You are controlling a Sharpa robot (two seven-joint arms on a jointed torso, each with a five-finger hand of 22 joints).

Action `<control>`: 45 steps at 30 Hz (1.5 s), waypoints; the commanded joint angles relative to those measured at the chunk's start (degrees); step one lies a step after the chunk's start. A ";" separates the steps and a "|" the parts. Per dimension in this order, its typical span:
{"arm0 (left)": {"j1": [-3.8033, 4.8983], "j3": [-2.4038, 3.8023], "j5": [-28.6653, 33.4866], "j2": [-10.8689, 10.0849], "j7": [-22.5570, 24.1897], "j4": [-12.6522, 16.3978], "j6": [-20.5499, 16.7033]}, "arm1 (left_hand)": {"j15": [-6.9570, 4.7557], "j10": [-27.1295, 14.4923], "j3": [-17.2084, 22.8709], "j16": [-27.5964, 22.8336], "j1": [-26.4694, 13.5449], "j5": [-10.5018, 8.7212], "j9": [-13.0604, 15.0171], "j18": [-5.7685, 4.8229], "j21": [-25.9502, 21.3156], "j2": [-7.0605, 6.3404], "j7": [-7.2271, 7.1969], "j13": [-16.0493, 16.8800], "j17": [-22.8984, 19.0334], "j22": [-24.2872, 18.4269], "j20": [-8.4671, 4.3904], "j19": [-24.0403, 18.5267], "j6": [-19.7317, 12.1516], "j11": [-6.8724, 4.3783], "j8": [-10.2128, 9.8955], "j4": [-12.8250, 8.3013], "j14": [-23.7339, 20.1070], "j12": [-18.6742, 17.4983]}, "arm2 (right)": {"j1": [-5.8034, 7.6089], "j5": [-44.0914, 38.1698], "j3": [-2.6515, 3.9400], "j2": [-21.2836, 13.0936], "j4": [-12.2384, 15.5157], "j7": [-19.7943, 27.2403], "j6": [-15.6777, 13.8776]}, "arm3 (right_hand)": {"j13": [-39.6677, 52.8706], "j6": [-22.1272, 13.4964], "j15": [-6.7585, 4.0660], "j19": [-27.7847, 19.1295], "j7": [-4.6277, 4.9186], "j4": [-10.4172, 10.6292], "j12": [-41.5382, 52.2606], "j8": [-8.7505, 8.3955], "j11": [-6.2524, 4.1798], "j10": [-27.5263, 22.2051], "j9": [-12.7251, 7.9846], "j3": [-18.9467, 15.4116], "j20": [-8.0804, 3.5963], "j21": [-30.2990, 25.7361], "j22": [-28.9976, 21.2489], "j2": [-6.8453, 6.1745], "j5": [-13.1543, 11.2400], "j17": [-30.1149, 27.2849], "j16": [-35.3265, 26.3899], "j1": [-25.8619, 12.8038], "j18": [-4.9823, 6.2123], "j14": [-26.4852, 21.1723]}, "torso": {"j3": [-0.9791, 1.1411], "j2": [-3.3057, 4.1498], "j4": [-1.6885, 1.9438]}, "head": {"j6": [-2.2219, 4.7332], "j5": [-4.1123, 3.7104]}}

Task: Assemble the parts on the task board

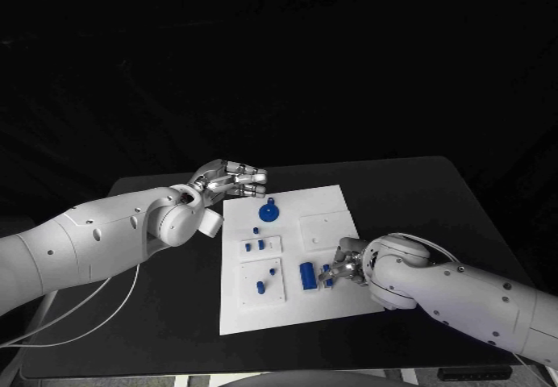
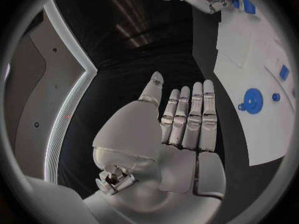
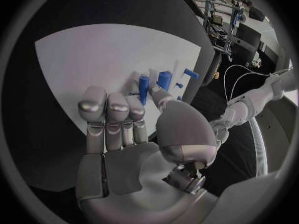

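The white task board [image 1: 305, 310] lies in the middle of the black table. On it are a round blue disc part [image 1: 268, 214], a blue block [image 1: 308, 275] and several small blue pegs [image 1: 263, 243]. My right hand [image 1: 347, 264] is over the board's right edge beside the block. It pinches a small blue peg [image 3: 144, 88] between thumb and fingers, just by the block [image 3: 164, 79]. My left hand [image 1: 229, 179] hovers off the board's far left corner, fingers [image 2: 187, 115] straight and holding nothing. The disc [image 2: 252, 101] lies ahead of it.
The board carries one raised white square plate [image 1: 324, 228] with holes on its right half and two [image 1: 263, 280] on its left. Bare black table [image 1: 418, 201] surrounds the board. A white cable [image 1: 81, 322] hangs under the left arm.
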 commanded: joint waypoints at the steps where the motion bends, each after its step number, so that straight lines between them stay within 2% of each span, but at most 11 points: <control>1: -0.01 0.04 -0.08 0.15 0.19 0.13 1.51 | 0.18 -0.33 0.18 -0.02 -0.27 0.40 -0.05 -0.20 0.24 0.37 0.39 0.00 0.08 -0.08 0.06 0.00 -0.04 0.04 0.08 0.27 -0.02 -0.27 | -0.59 0.22 -0.45 0.32 -0.04 1.07 0.84 | -0.13 -0.01 -0.29 3.04 0.32 0.82 -0.32 -0.15 0.13 -0.41 -0.85 -0.10 -0.08 -0.17 6.34 -0.98 -0.31 -0.05 -0.09 0.24 -0.81 -0.07 | -0.02 0.00 0.01 | 0.00 0.03; 8: -0.01 0.04 -0.13 0.13 -0.11 0.05 1.69 | 0.18 -0.43 0.16 -0.03 -0.28 0.36 -0.05 -0.20 0.24 0.32 0.42 0.00 0.08 -0.09 0.07 -0.01 -0.09 0.08 0.07 0.27 -0.03 -0.26 | -0.59 0.26 -0.51 0.22 0.08 1.28 0.71 | -0.21 0.01 -0.27 3.03 0.39 2.51 -0.41 -0.15 0.17 -0.43 -0.95 -1.53 -0.06 -0.27 6.32 -1.97 0.70 -0.09 -0.25 0.61 -0.76 -0.10 | -0.01 0.00 0.01 | -0.03 0.06; 11: -0.01 0.04 -0.16 0.12 -0.23 0.04 1.77 | 0.19 -0.52 0.15 -0.03 -0.25 0.21 -0.05 -0.19 0.24 0.25 0.43 0.01 0.08 -0.10 0.08 -0.01 -0.09 0.11 0.09 0.23 -0.04 -0.26 | -0.59 0.27 -0.53 0.18 0.13 1.34 0.54 | -0.25 0.04 -0.28 3.01 0.40 3.36 -0.44 -0.18 0.17 -0.44 -1.02 -2.42 -0.05 -0.32 6.31 -2.06 0.73 0.02 -0.21 1.31 -0.72 -0.11 | 0.01 0.00 0.00 | -0.08 0.09; 15: -0.01 0.04 -0.19 0.13 -0.32 0.03 1.82 | 0.20 -0.55 0.13 -0.02 -0.30 0.14 -0.05 -0.18 0.23 0.22 0.43 0.01 0.08 -0.11 0.09 -0.02 -0.08 0.13 0.11 0.27 -0.04 -0.25 | -0.59 0.25 -0.54 0.06 0.20 1.39 0.20 | -0.21 0.03 -0.28 3.03 0.38 3.29 -0.37 -0.15 0.15 -0.41 -1.03 -2.32 -0.06 -0.27 6.32 -2.00 0.75 0.04 -0.20 1.46 -0.74 -0.07 | 0.01 0.01 -0.01 | -0.10 0.12; 18: -0.01 0.04 -0.20 0.13 -0.37 0.02 1.84 | 0.20 -0.55 0.13 -0.02 -0.30 0.14 -0.05 -0.18 0.23 0.22 0.43 0.01 0.08 -0.11 0.09 -0.02 -0.08 0.13 0.11 0.27 -0.04 -0.25 | -0.59 0.21 -0.55 -0.04 0.27 1.39 0.00 | -0.20 0.01 -0.31 3.03 0.35 2.56 -0.35 -0.15 0.12 -0.40 -1.04 -2.10 -0.08 -0.29 6.31 -1.48 0.90 0.05 -0.20 1.94 -0.75 -0.06 | 0.02 0.02 -0.02 | -0.16 0.13; 22: -0.01 0.04 -0.22 0.12 -0.42 0.02 1.85 | 0.20 -0.55 0.13 -0.02 -0.30 0.14 -0.05 -0.18 0.23 0.22 0.43 0.01 0.08 -0.11 0.09 -0.02 -0.08 0.13 0.11 0.27 -0.04 -0.25 | -0.59 0.11 -0.56 -0.16 0.42 1.40 -0.21 | -0.19 -0.11 -0.37 3.04 0.30 -0.06 -0.36 -0.15 0.06 -0.44 -1.06 -0.98 -0.12 -0.33 6.31 -0.23 1.23 0.05 -0.22 2.97 -0.77 -0.06 | 0.04 0.01 -0.01 | -0.21 0.15; 24: -0.01 0.04 -0.22 0.12 -0.45 0.03 1.85 | 0.20 -0.55 0.13 -0.02 -0.30 0.14 -0.05 -0.18 0.23 0.22 0.43 0.01 0.08 -0.11 0.09 -0.02 -0.08 0.13 0.11 0.27 -0.04 -0.25 | -0.59 0.06 -0.56 -0.24 0.51 1.42 -0.28 | -0.21 -0.13 -0.37 3.04 0.27 -1.85 -0.41 -0.18 0.09 -0.45 -1.01 0.22 -0.13 -0.33 6.31 -0.02 1.45 0.00 -0.32 2.18 -0.79 -0.09 | 0.04 0.01 -0.01 | -0.21 0.15; 28: -0.01 0.04 -0.25 0.12 -0.51 0.04 1.83 | 0.20 -0.55 0.13 -0.02 -0.30 0.14 -0.05 -0.18 0.23 0.22 0.43 0.01 0.08 -0.11 0.09 -0.02 -0.08 0.13 0.11 0.27 -0.04 -0.25 | -0.59 0.01 -0.56 -0.38 0.72 1.46 -0.31 | -0.20 -0.15 -0.36 3.02 0.29 -3.63 -0.43 -0.14 0.04 -0.49 -0.87 0.97 -0.13 -0.44 6.29 0.55 2.44 -0.01 -0.36 1.60 -0.78 -0.05 | 0.01 0.00 -0.02 | -0.22 0.26; 41: -0.01 0.04 -0.35 0.13 -0.68 0.07 1.80 | 0.21 -0.65 0.17 -0.02 -0.22 0.15 -0.05 -0.16 0.24 0.21 0.44 0.01 0.08 -0.14 0.11 -0.01 -0.12 0.16 0.14 0.27 -0.06 -0.26 | -0.60 0.00 -0.57 -0.46 1.02 1.56 -0.23 | -0.21 -0.17 -0.33 3.04 0.29 -4.22 -0.42 -0.15 0.07 -0.48 -0.78 0.72 -0.11 -0.32 6.33 0.81 2.11 -0.12 -0.50 0.59 -0.77 -0.07 | 0.00 0.01 0.00 | -0.22 0.31; 43: -0.01 0.04 -0.36 0.13 -0.70 0.07 1.79 | 0.23 -0.78 0.15 -0.03 -0.28 0.12 -0.05 -0.15 0.24 0.18 0.48 0.00 0.08 -0.16 0.12 -0.01 -0.20 0.20 0.11 0.33 -0.09 -0.26 | -0.60 0.01 -0.57 -0.46 1.01 1.59 -0.34 | -0.24 -0.17 -0.33 3.03 0.29 -3.95 -0.48 -0.15 0.07 -0.51 -0.79 0.52 -0.11 -0.43 6.30 0.71 1.78 -0.09 -0.47 0.33 -0.76 -0.06 | 0.00 0.01 0.00 | -0.22 0.31; 45: -0.01 0.04 -0.37 0.13 -0.72 0.08 1.79 | 0.23 -0.78 0.15 -0.03 -0.28 0.12 -0.05 -0.15 0.24 0.18 0.48 0.00 0.08 -0.16 0.12 -0.01 -0.20 0.20 0.11 0.33 -0.09 -0.26 | -0.60 0.04 -0.57 -0.47 0.99 1.64 -0.46 | -0.25 -0.15 -0.30 3.02 0.32 -3.15 -0.48 -0.15 0.09 -0.50 -0.82 -0.08 -0.10 -0.50 6.28 0.27 0.33 -0.13 -0.51 -0.22 -0.73 -0.07 | -0.01 -0.01 -0.01 | -0.22 0.33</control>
